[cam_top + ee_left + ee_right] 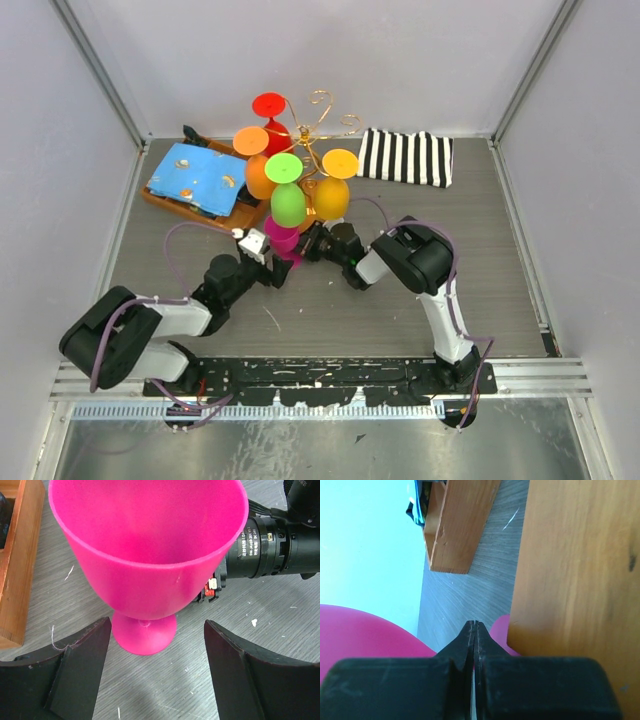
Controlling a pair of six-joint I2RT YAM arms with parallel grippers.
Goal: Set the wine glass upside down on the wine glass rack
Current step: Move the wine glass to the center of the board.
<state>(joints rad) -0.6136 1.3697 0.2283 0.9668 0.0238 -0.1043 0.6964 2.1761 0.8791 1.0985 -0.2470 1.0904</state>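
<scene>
A pink wine glass stands upright on the table in front of the wine glass rack, a gold wire stand hung with red, orange, green and yellow glasses. In the left wrist view the pink glass fills the frame, with its foot on the table. My left gripper is open, its fingers on either side of the foot and apart from it. My right gripper is shut on the pink glass's stem beside the rack's orange-brown base.
A wooden tray holding a blue cloth lies left of the rack, and it also shows in the right wrist view. A black-and-white striped cloth lies at the back right. My right arm is just to the right of the pink glass.
</scene>
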